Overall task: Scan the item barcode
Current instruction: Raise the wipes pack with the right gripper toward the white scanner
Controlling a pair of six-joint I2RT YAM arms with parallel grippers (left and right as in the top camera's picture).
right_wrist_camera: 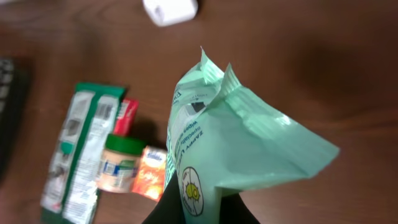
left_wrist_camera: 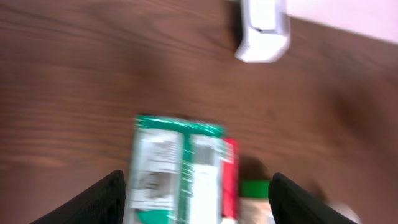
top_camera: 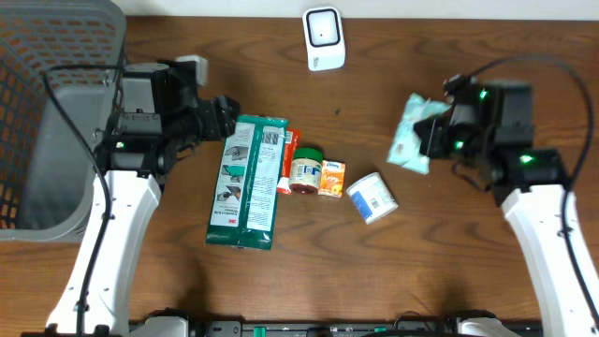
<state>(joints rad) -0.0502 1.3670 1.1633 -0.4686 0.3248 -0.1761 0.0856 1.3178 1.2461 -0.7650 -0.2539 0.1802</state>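
Note:
My right gripper point(top_camera: 434, 137) is shut on a mint-green soft pouch point(top_camera: 409, 134), held above the table's right side. In the right wrist view the pouch point(right_wrist_camera: 239, 140) fills the middle, pinched at its lower end between the dark fingers point(right_wrist_camera: 163, 208). I see no barcode on its visible faces. A white scanner point(top_camera: 324, 38) stands at the table's far edge and also shows in both wrist views point(left_wrist_camera: 263, 28) point(right_wrist_camera: 170, 9). My left gripper point(top_camera: 227, 117) hangs open over the top end of a long green-and-white package point(left_wrist_camera: 177, 168), holding nothing.
The green-and-white package point(top_camera: 246, 183) lies left of centre. Beside it are a red packet point(top_camera: 289, 154), a green-lidded jar point(top_camera: 305, 169), a small orange box point(top_camera: 331, 178) and a white-and-blue tub point(top_camera: 372, 197). A grey mesh basket point(top_camera: 56, 112) stands at the far left.

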